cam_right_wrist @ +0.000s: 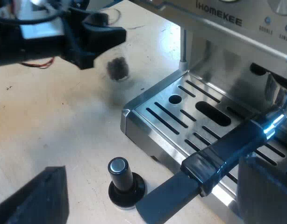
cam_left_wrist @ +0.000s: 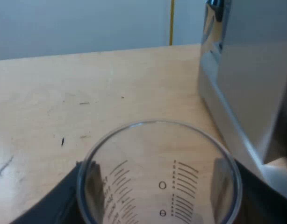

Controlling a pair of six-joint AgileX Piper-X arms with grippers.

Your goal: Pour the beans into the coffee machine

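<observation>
While the left gripper (cam_left_wrist: 157, 214) clamps the measuring glass (cam_left_wrist: 134, 186) beside the espresso machine (cam_left_wrist: 246, 93), I'd call it light, stiff, slick, breakable: a mid-wall squeeze suits it. And the right gripper (cam_right_wrist: 153, 196) gapes wide near the tamper (cam_right_wrist: 121, 179).

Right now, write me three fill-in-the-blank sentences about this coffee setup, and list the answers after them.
1. The left pincer holds a measuring ___ beside the coffee machine.
2. The tamper stands upright on the wooden ___.
3. The dark handle reaches out over the machine's slotted metal ___.
Missing words: glass; table; tray.
</observation>
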